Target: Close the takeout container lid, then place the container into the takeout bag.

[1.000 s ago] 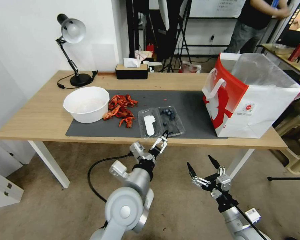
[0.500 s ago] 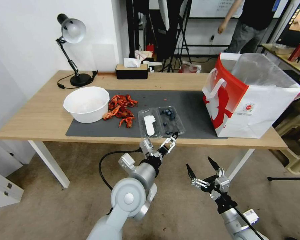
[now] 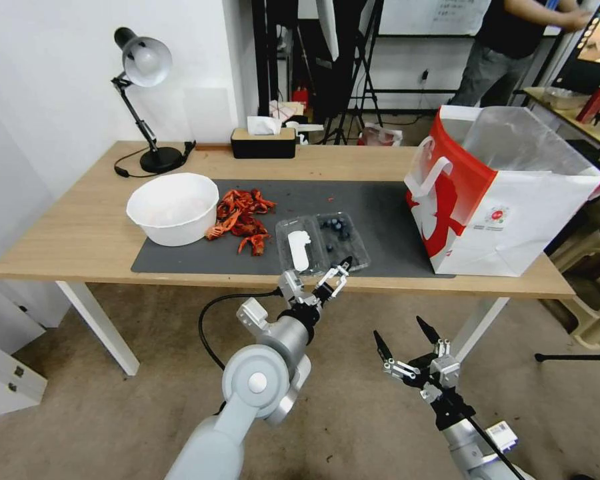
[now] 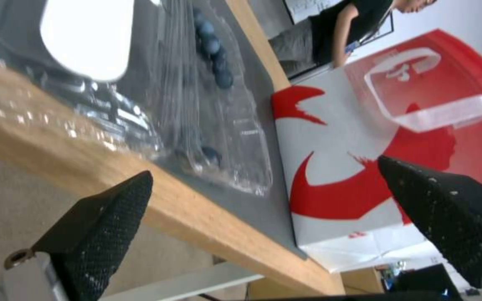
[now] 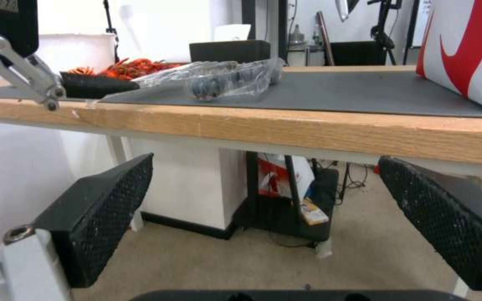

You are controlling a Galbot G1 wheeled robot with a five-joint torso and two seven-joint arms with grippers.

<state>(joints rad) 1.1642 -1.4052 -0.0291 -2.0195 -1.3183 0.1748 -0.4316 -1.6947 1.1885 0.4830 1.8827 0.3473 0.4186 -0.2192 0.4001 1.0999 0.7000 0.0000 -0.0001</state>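
Observation:
The takeout container (image 3: 322, 243) lies open and flat on the grey mat (image 3: 380, 200) near the table's front edge. Its lid (image 3: 299, 250), the half with the white label, is on the left; the blueberries are in the right half (image 4: 210, 83). My left gripper (image 3: 333, 273) is open at the table's front edge, just before the container's near rim (image 4: 219, 167). Low in front of the table, below its top, my right gripper (image 3: 407, 340) is also open. The takeout bag (image 3: 507, 193) stands open at the right end of the table.
A white bowl (image 3: 173, 208) and red crayfish shells (image 3: 241, 217) sit left of the container. A desk lamp (image 3: 143, 100) and a black tissue box (image 3: 263, 142) stand at the back. The wooden table edge (image 5: 308, 125) runs above the right gripper.
My left arm has swung to the right along the table's front edge, bringing its open gripper before the container's blueberry half. The right gripper has hardly moved.

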